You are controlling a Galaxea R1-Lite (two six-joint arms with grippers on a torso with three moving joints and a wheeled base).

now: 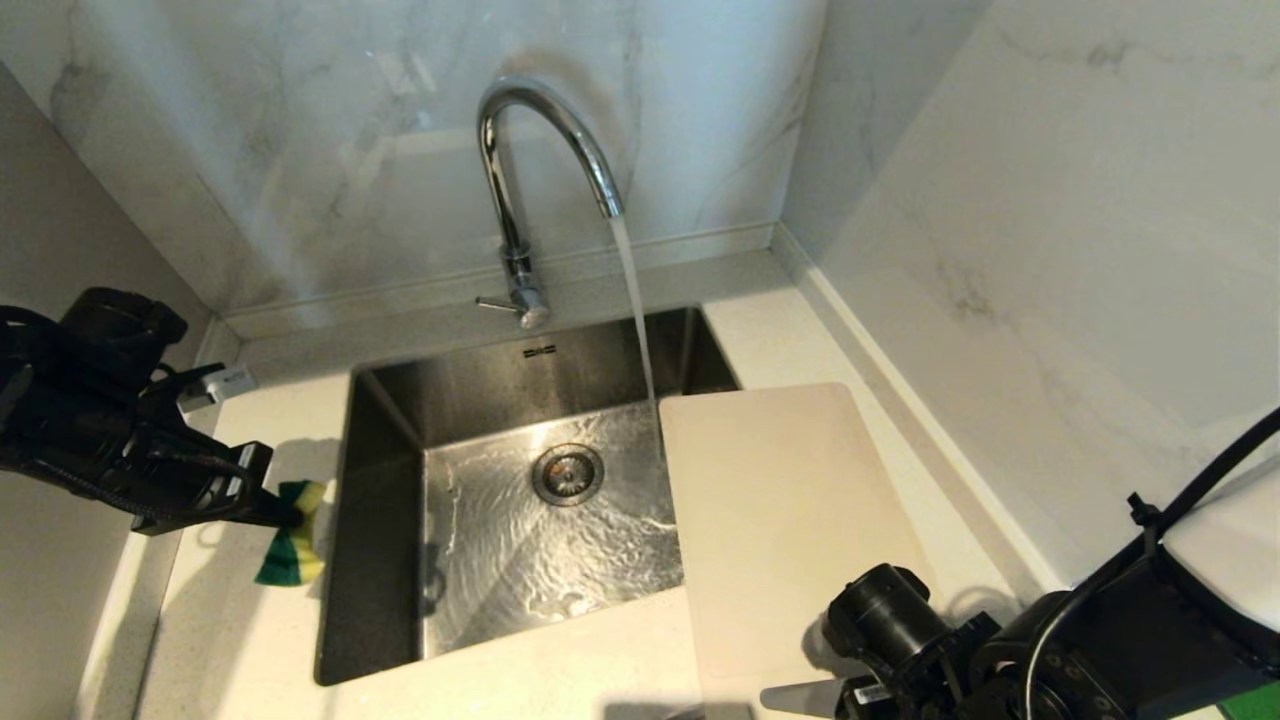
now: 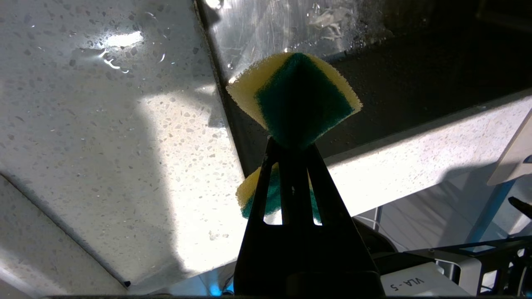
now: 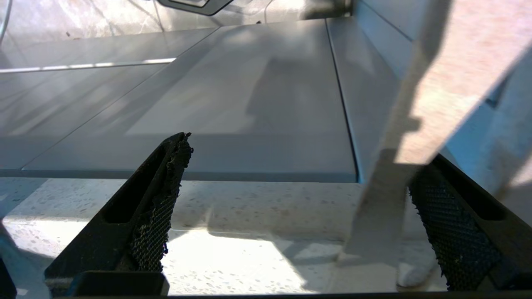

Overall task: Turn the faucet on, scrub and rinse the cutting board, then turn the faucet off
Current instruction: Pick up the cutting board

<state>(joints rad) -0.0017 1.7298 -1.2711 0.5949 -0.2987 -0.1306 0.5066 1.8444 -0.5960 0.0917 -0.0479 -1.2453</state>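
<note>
Water runs from the chrome faucet [image 1: 505, 190] into the steel sink [image 1: 385, 470], and its thin lever [image 1: 495, 303] points left. The cream cutting board [image 1: 780, 520] lies flat on the counter right of the sink, its left edge over the basin. Over the counter left of the sink, my left gripper [image 1: 285, 515] [image 2: 293, 145] is shut on a green-and-yellow sponge [image 1: 290, 550] [image 2: 297, 99]. My right gripper [image 1: 795, 698] [image 3: 305, 153] is open at the board's near end. In the right wrist view the board [image 3: 390, 207] appears between the jaws, close to one finger.
A marble wall [image 1: 1050, 250] rises just right of the board, and another runs behind the faucet. The drain [image 1: 567, 473] sits mid-basin under rippling water. A speckled counter [image 1: 230, 620] surrounds the sink.
</note>
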